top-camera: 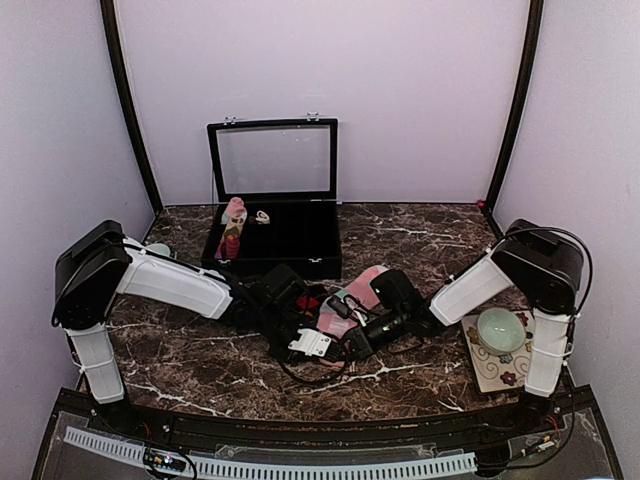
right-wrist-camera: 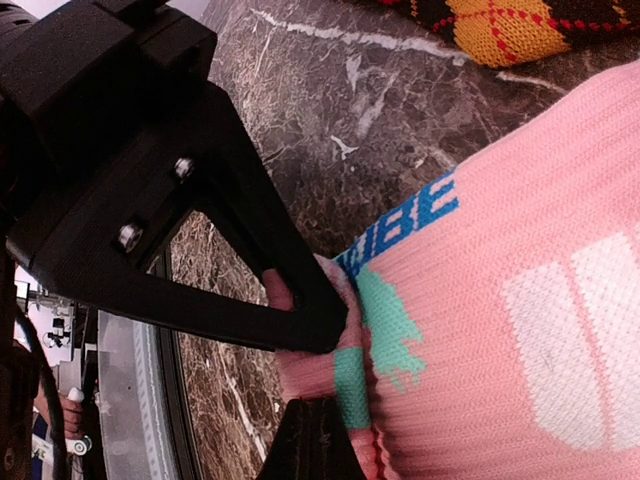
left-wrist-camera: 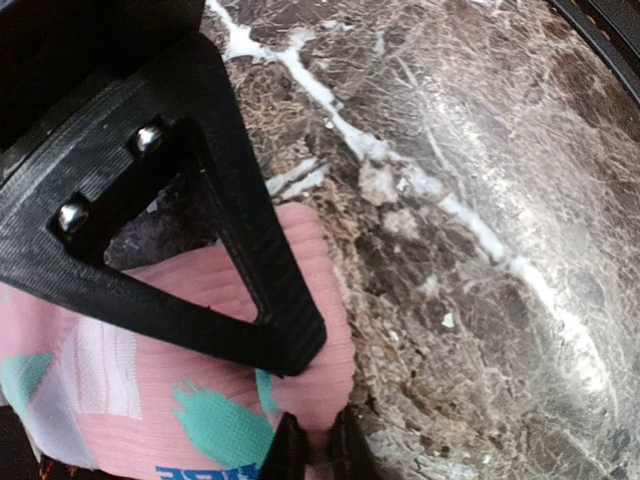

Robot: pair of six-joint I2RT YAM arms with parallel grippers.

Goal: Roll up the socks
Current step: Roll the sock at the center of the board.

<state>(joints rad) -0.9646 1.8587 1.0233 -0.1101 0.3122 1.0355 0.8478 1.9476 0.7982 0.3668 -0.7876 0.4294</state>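
Pink ribbed knit with teal splashes, white blocks and a bit of blue lettering: that is the pink sock (top-camera: 362,287), lying flat near the middle of the dark marble table (top-camera: 200,365), between the two arms that reach in from either side. The left gripper (left-wrist-camera: 310,400) has its jaws pinched on one edge of that sock, and the right gripper (right-wrist-camera: 315,385) is nipped tight on a bunched fold at another edge, by the lettering. The black argyle sock (right-wrist-camera: 500,25), with its orange and red diamonds, lies just beside the pink one. From above it is mostly covered by the left wrist, and only a scrap of red shows. Behind the socks sits a black case (top-camera: 270,265) with its glass lid (top-camera: 272,160) raised and socks lying in a row inside it at its left end. Off to the right, near the right arm's base, a pale green bowl (top-camera: 500,330) rests on a flowered mat (top-camera: 490,378).
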